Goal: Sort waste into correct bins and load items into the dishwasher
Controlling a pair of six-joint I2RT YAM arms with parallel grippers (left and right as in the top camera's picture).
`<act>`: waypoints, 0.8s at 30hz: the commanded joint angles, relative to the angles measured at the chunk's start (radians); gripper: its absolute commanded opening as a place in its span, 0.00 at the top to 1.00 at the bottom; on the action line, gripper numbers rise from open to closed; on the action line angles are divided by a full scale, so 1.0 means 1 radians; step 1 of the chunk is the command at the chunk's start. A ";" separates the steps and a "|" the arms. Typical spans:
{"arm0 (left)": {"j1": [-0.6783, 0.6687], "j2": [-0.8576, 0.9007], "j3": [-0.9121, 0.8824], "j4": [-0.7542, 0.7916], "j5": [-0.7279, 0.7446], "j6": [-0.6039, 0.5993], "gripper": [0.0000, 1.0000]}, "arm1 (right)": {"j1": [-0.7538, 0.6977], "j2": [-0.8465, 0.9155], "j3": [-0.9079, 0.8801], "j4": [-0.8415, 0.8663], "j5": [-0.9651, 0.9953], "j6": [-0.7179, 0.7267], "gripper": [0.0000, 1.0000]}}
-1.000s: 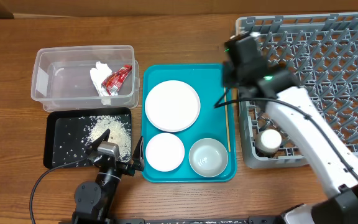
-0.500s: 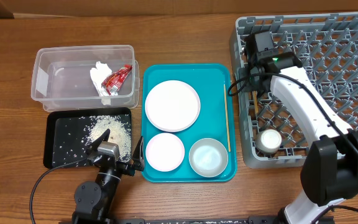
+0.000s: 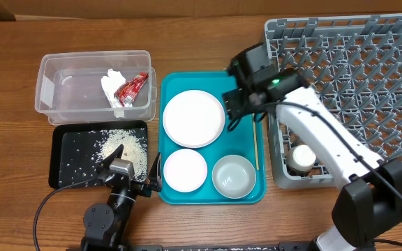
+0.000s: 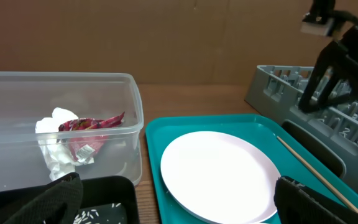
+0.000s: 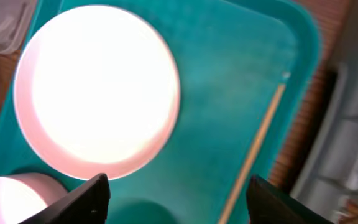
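One chopstick (image 3: 256,146) along teal tray's (image 3: 239,136) right edge

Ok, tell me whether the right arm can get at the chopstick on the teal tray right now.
Probably yes. The right gripper hangs open over the teal tray, and the chopstick lies uncovered along the tray's right edge. That raised rim close by may crowd one finger.
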 commanded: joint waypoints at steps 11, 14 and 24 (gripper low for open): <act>0.005 -0.009 -0.004 0.000 0.015 -0.007 0.00 | -0.008 0.095 -0.166 0.137 0.233 0.293 0.43; 0.005 -0.009 -0.004 0.000 0.015 -0.007 0.00 | -0.007 0.095 -0.204 0.170 0.203 0.293 0.48; 0.005 -0.009 -0.004 0.000 0.015 -0.007 0.00 | -0.002 0.095 -0.356 0.301 0.201 0.300 0.54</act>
